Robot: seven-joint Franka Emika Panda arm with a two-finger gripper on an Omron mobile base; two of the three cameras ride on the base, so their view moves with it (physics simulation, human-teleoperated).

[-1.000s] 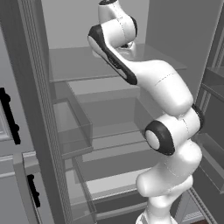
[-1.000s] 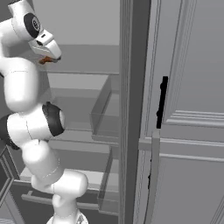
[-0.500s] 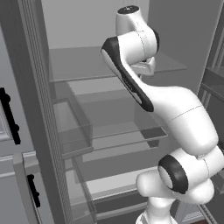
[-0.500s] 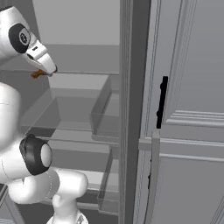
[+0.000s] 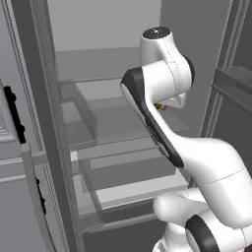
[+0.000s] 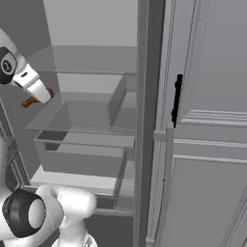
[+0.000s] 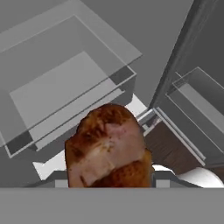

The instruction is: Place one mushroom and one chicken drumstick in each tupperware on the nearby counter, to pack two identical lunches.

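A browned chicken drumstick (image 7: pixel 107 148) sits close in front of the hand camera, between the fingers and hiding their tips. My gripper (image 6: pixel 34 98) is shut on it in front of the open fridge's upper shelf. The meat shows as a small brown piece (image 6: pixel 29 102) below the white hand in the right base view. In the left base view an orange sliver of the drumstick (image 5: pixel 157 106) peeks out behind the forearm. The mushroom, the tupperware and the counter are out of view.
The open fridge has glass shelves (image 5: pixel 113 113) and clear drawers (image 6: pixel 82 144). A grey door post (image 6: pixel 147 120) and a panelled door with a black handle (image 6: pixel 177 99) stand to the right. Door bins (image 7: pixel 192 100) and dark wooden floor (image 7: pixel 164 146) lie below the hand.
The arm has swung, carrying the drumstick downward and back from the upper shelf; in the right base view it has moved down and to the left. The grip has not altered.
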